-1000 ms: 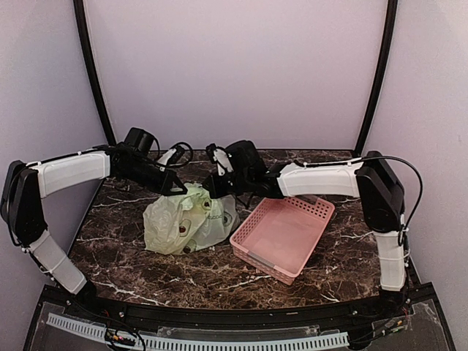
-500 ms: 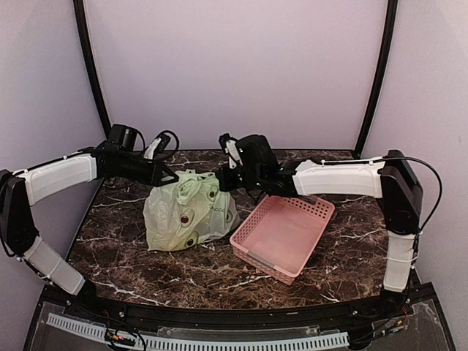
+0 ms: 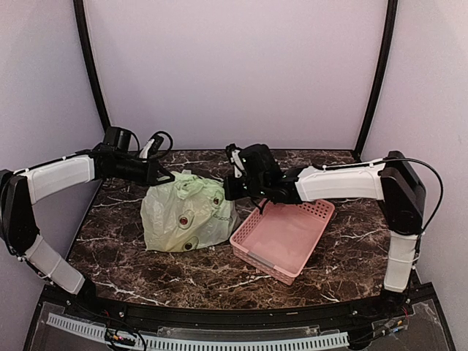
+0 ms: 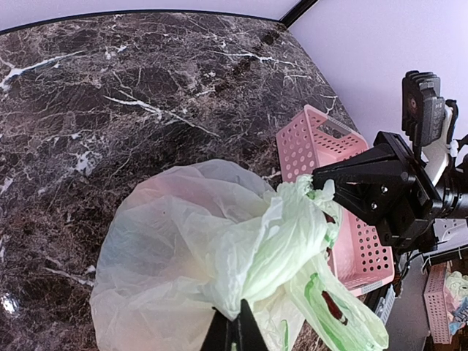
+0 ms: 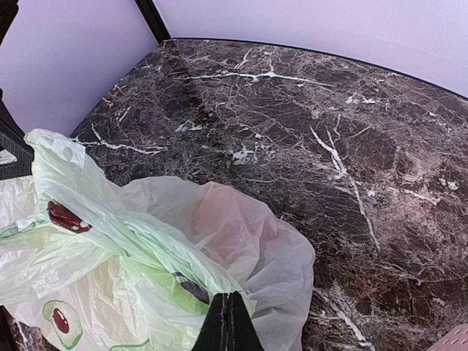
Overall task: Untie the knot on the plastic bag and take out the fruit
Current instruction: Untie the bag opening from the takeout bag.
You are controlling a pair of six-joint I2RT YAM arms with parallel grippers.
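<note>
The plastic bag (image 3: 187, 214) stands on the dark marble table, pale yellow-green and crinkly, with printed red-brown spots. My left gripper (image 3: 165, 177) is shut on a fold of its upper left edge; in the left wrist view the closed fingertips (image 4: 234, 330) pinch the film. My right gripper (image 3: 229, 191) is shut on the upper right edge (image 5: 228, 313). A green handle band (image 4: 289, 241) runs between the two grippers. A crumpled bunch (image 3: 193, 183) tops the bag; I cannot tell whether it is the knot. The fruit is hidden, only a pinkish tint (image 5: 238, 223) shows through.
A pink slotted basket (image 3: 287, 232) stands tilted just right of the bag, under the right arm; it also shows in the left wrist view (image 4: 311, 142). Black frame posts rise at the table's back corners.
The two grippers have drawn apart, the left one toward the back left and the right one to the right. The bag's top is pulled wider and the bag stands taller.
</note>
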